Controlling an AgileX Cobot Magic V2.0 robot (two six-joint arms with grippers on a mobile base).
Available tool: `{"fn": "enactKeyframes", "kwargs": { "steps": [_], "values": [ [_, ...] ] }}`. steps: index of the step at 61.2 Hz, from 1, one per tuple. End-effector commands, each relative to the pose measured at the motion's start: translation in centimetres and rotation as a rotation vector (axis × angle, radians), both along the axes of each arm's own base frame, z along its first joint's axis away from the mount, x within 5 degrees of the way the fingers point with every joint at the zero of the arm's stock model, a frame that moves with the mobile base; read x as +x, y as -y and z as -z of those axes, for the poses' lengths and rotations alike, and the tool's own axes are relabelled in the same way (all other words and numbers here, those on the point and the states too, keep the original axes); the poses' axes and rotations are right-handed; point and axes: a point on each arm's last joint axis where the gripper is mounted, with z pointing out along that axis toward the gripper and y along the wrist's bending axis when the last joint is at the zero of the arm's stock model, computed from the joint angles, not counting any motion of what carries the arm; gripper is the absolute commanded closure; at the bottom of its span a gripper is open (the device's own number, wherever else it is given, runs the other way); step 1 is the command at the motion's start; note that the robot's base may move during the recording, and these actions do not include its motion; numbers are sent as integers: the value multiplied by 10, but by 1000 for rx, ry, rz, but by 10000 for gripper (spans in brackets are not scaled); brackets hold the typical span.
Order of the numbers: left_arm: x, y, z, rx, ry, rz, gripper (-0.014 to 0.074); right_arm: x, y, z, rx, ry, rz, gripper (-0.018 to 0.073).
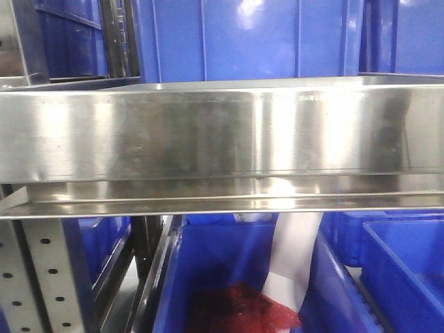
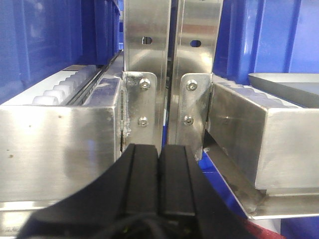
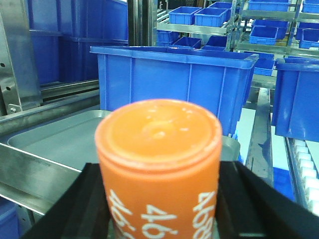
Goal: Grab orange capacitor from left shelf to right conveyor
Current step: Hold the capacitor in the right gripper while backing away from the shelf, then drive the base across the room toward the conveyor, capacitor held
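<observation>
The orange capacitor (image 3: 158,144) fills the right wrist view, upright, with white "4680" print down its side. My right gripper (image 3: 159,172) is shut on it, a black finger (image 3: 87,199) pressed on each side. Behind it to the left lies a shallow silver tray (image 3: 60,139); the right conveyor's white rollers show at the right edge. The left shelf (image 1: 222,132) spans the front view with its tall shiny lip. My left gripper (image 2: 159,149) is shut on nothing, its pads together, pointing at two steel uprights (image 2: 147,74). Neither gripper shows in the front view.
A large blue crate (image 3: 174,84) stands behind the tray, with more blue bins (image 3: 299,94) to the right. Blue bins (image 1: 243,41) sit above the shelf, and another (image 1: 229,277) below holds something red. White rollers (image 2: 55,92) run on the shelf sections beside the uprights.
</observation>
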Motion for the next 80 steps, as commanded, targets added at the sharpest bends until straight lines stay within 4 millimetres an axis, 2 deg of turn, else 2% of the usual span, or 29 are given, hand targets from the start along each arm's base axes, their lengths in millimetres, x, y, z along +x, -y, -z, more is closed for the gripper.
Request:
{"fn": "enactKeyframes", "kwargs": {
  "steps": [1, 80],
  "values": [
    [-2, -1, -10, -20, 105, -1, 723, -1, 0, -16, 22, 101, 5, 480],
    [-2, -1, -10, -20, 105, -1, 723, -1, 0, -16, 22, 100, 5, 480]
  ]
}}
